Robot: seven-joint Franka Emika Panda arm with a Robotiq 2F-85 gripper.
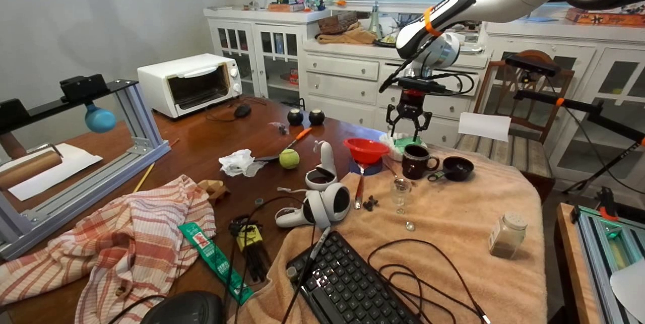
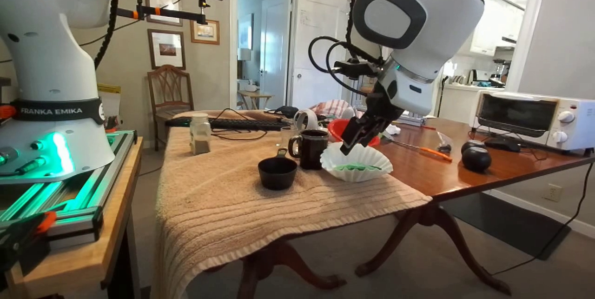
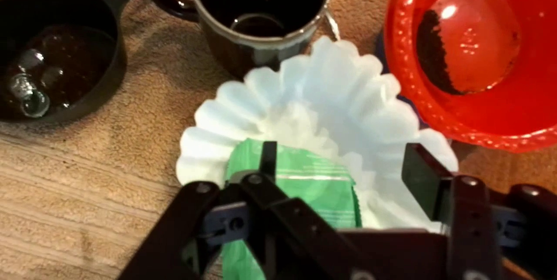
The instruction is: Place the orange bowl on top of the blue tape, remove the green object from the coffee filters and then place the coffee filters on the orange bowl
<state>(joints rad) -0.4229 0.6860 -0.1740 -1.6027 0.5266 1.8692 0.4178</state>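
Observation:
The red-orange bowl [image 1: 366, 150] rests on the blue tape roll [image 1: 367, 169], near the towel's far edge. The bowl [image 3: 474, 49] is at the upper right in the wrist view, with a bit of dark blue under its rim. White fluted coffee filters [image 2: 358, 177] stand beside the bowl and hold a green packet [image 2: 355, 167]. In the wrist view the filters [image 3: 348, 84] lie below the gripper, with the green packet [image 3: 317, 184] in them. My gripper [image 3: 343, 171] is open and empty above them. It also hangs over the filters in both exterior views [image 1: 404, 133] [image 2: 351, 146].
A dark mug [image 1: 415, 163] stands close beside the filters. A black measuring cup [image 2: 277, 173] is next to the mug. A spoon [image 1: 360, 188], a small glass [image 1: 400, 194] and a shaker jar [image 1: 508, 236] are on the towel. A tennis ball [image 1: 289, 158] lies on the wood.

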